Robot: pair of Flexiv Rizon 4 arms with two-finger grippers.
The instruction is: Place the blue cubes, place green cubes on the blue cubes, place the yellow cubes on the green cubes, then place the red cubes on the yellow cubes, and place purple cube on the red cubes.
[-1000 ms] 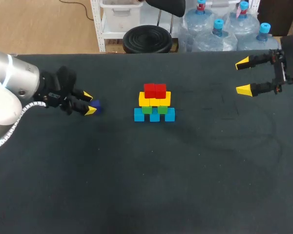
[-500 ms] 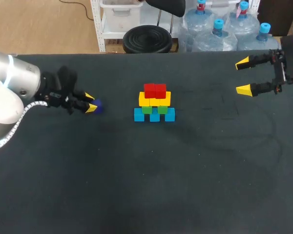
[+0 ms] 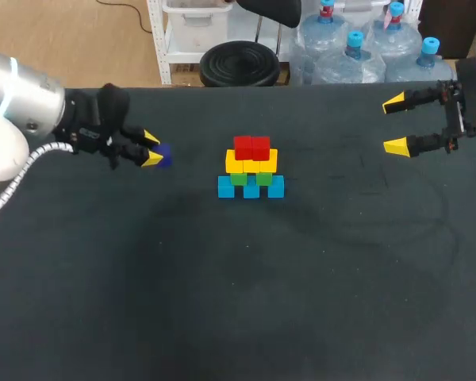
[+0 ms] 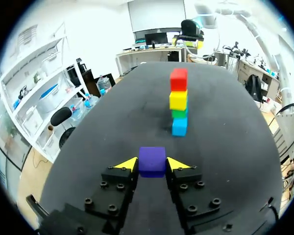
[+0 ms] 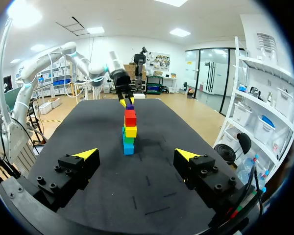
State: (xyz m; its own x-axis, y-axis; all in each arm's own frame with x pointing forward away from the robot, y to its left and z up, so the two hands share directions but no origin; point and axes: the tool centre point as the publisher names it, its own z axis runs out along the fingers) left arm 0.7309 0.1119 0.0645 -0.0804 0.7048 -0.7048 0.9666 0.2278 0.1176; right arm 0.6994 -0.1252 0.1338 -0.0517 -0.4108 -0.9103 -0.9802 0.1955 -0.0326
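Yellow fingertips of left gripper press on two opposite faces of purple cube; narrow span, clamped on it. In the wrist view the cube's near half sits between the tips and its far half sticks out ahead of them.

Change vs earlier head frames: left gripper and purple cube now sit further toward 12 o'clock than a second ago, and the arm's elbow has gone up with them. One second back the tips stood a little wider around the cube; half a second back they had already drawn in. Stack and right arm are unchanged across all three frames.

Position: purple cube is at 9 o'clock of the stack, well apart from it, facing it along the fingers' line.

Stack, near the middle of the table: blue cubes in a row of three at the base, green cubes on them, yellow cubes above, two red cubes side by side on top. Nothing on the red layer.

Right gripper: at 2 o'clock of the stack, well apart, fingers spread wide, nothing between them. Its wrist view looks along the table at the stack end-on, with the left gripper and purple cube beyond it.
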